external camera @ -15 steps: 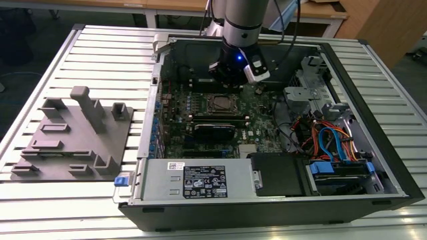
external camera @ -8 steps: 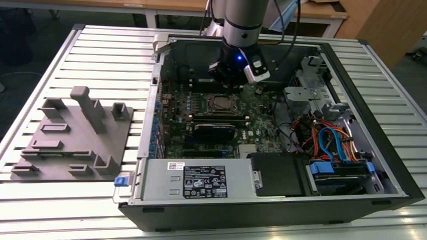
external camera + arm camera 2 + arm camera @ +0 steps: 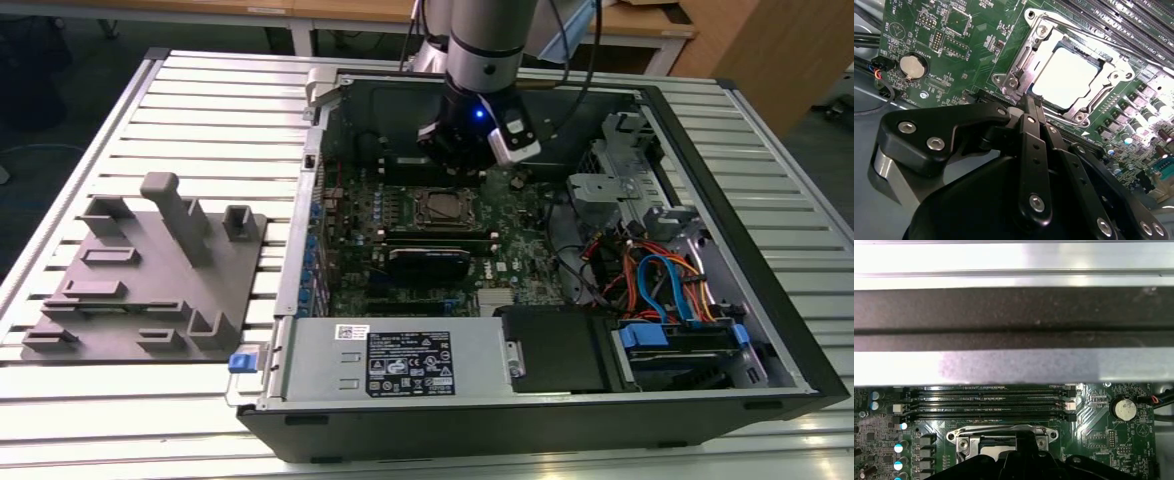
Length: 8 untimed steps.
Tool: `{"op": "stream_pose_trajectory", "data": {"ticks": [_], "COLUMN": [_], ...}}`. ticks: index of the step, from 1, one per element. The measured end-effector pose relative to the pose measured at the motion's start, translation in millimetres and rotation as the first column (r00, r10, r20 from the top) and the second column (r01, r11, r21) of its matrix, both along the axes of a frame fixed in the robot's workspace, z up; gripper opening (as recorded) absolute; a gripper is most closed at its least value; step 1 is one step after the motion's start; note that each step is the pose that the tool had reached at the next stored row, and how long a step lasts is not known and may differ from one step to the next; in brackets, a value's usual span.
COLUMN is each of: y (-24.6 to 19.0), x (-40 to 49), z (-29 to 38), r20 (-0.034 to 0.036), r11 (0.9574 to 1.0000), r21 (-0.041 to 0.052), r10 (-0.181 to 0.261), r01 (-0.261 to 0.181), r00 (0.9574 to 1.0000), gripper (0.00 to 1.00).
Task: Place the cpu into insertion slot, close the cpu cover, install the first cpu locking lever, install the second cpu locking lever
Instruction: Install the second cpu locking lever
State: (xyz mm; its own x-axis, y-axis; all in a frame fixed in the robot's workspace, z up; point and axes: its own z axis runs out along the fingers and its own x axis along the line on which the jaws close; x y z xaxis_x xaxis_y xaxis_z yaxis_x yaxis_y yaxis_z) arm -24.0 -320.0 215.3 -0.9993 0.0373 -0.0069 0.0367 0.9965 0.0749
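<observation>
An open black desktop computer case (image 3: 787,340) lies flat on the slatted metal table (image 3: 200,90), and the green motherboard (image 3: 354,235) fills its floor. Toward the case's far wall, the square black insertion slot (image 3: 1021,62) holds the silver-topped square cpu (image 3: 1066,75) lying flat, framed by the thin silver cpu cover (image 3: 1044,31). The black gripper (image 3: 1030,102) hovers just beside the slot, fingers pressed together, pinching nothing.

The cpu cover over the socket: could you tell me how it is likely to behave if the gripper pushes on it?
The cpu cover looks like thin sheet metal around a large window, so it probably flexes under uneven pressure. It lies flat over the cpu, so pushing likely loads the chip too. Its polished surface may let the gripper slip.
</observation>
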Motion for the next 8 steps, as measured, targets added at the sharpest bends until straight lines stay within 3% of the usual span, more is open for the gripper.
{"op": "stream_pose_trajectory", "data": {"ticks": [8], "y": [-1.9], "x": [0.0], "z": [0.2], "r20": [-0.0001], "r11": [1.0], "r21": [-0.0002], "r10": [0.0], "r01": [0.0], "r00": [1.0], "gripper": [0.11]}}
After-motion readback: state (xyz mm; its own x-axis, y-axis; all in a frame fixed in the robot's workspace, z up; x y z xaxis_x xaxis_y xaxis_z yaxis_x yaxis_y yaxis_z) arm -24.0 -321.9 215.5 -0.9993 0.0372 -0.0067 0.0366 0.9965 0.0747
